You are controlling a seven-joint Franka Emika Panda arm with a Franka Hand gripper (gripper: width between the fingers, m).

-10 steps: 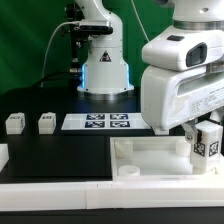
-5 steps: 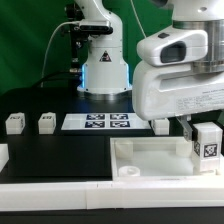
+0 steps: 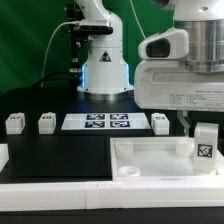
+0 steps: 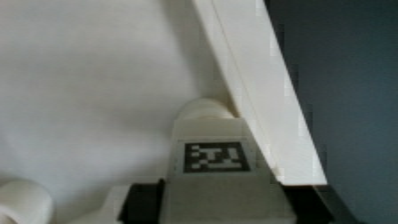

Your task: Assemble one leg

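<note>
My gripper point(image 3: 203, 128) is shut on the leg point(image 3: 205, 143), a small white block with a black-and-white tag facing the camera. It holds the leg upright over the corner of the big flat white top point(image 3: 150, 158) at the exterior view's right. In the wrist view the leg point(image 4: 215, 150) fills the space between my two dark fingers point(image 4: 153, 200), with the top's raised edge point(image 4: 249, 80) and a round corner socket just beyond it. Whether the leg's lower end touches the socket is hidden.
Three more leg blocks stand on the black table: two at the exterior view's left point(image 3: 14, 124) point(image 3: 46, 122) and one beside the marker board point(image 3: 161, 123). The marker board point(image 3: 97, 122) lies mid-table. The robot base point(image 3: 105, 70) stands behind. A white rail point(image 3: 80, 190) runs along the front.
The arm's body has turned. The held leg has stayed upright over the top's corner.
</note>
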